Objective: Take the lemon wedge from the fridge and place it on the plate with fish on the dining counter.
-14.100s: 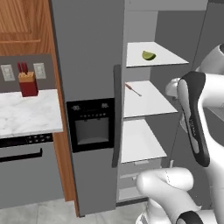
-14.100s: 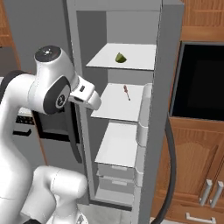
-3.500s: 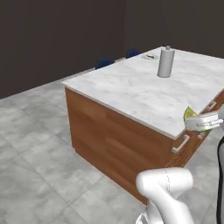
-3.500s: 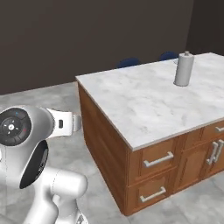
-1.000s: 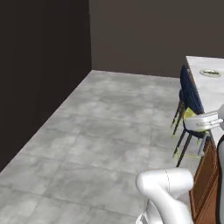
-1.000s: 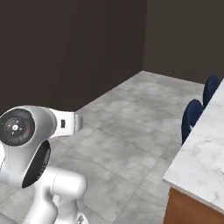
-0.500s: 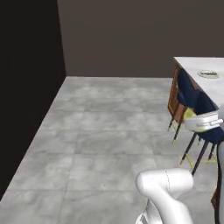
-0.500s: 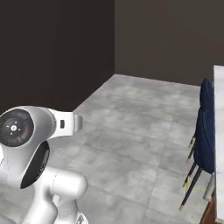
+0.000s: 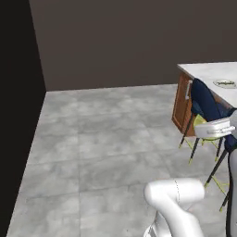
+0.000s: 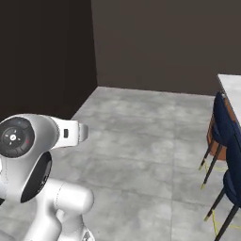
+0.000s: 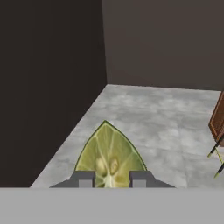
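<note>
The lemon wedge (image 11: 111,157) sits pinched between the fingers (image 11: 83,178), cut face toward the hand camera: pale yellow-green flesh, seeds near the middle, pointed tip up. It is held clear of everything over the grey floor (image 9: 111,148), presumably so it rides safely while the base is away from the table. At the right edge of the left base view, the marble table (image 9: 203,70) carries the plate (image 9: 225,84), with blue chairs (image 9: 206,102) alongside. The wedge shows yellow at the gripper (image 9: 210,130), near the chairs.
</note>
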